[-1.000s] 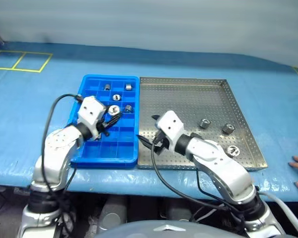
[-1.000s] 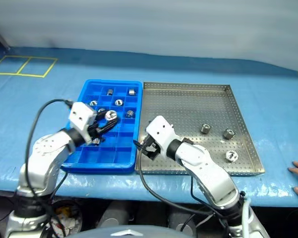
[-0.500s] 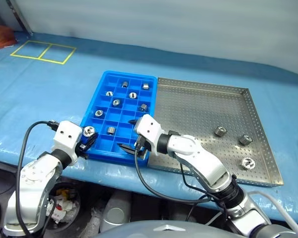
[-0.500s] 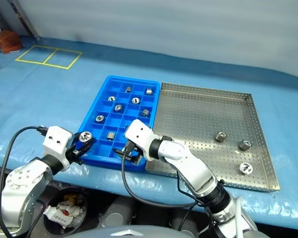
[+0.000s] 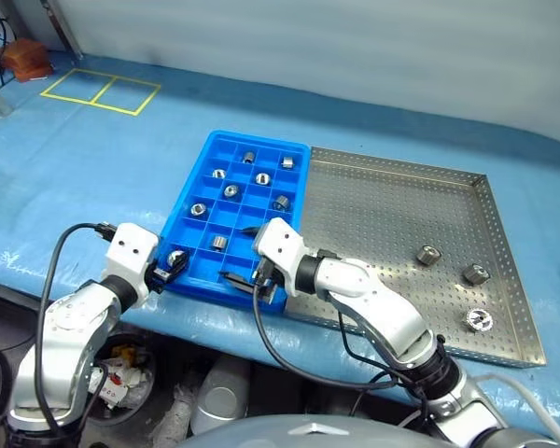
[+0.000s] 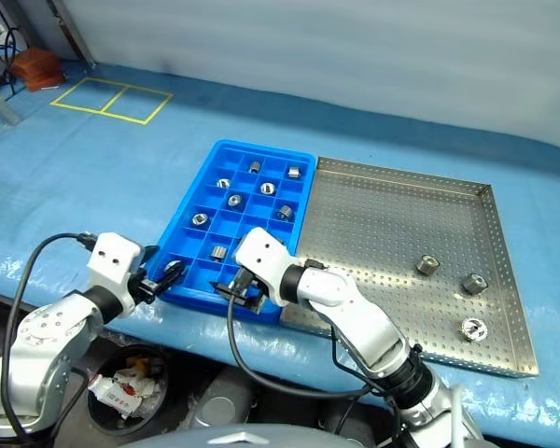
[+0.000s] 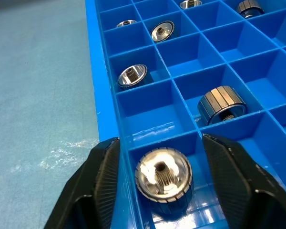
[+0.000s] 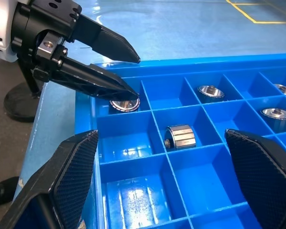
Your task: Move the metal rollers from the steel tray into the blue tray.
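The blue tray (image 5: 245, 217) lies on a blue table cover (image 5: 93, 177), touching the left side of the steel tray (image 5: 392, 215), and serves here as the landmark. At the blue tray's near left corner the left gripper (image 7: 159, 179) stands with its two black fingers (image 7: 102, 183) spread apart on either side of a roller (image 7: 163, 179); the roller sits upright in the corner compartment with its toothed centre hole facing up, and neither finger presses on it, so it lies released in the tray. In the next compartment to the right, one row farther in, another roller (image 7: 221, 104) lies on its side. Beyond it, farther compartments of the blue tray hold more rollers (image 5: 231, 190), one in each, spread over the far half of the tray. The right gripper (image 8: 159, 191) hovers over the blue tray's near edge, right of the left gripper, its fingers (image 8: 71, 179) spread wide with nothing between them. To the right of the blue tray, three rollers (image 5: 428, 254) remain in the steel tray, clustered toward its near right corner and well apart from the blue tray. Far off to the left of the blue tray, yellow tape squares (image 5: 101, 91) mark the table cover
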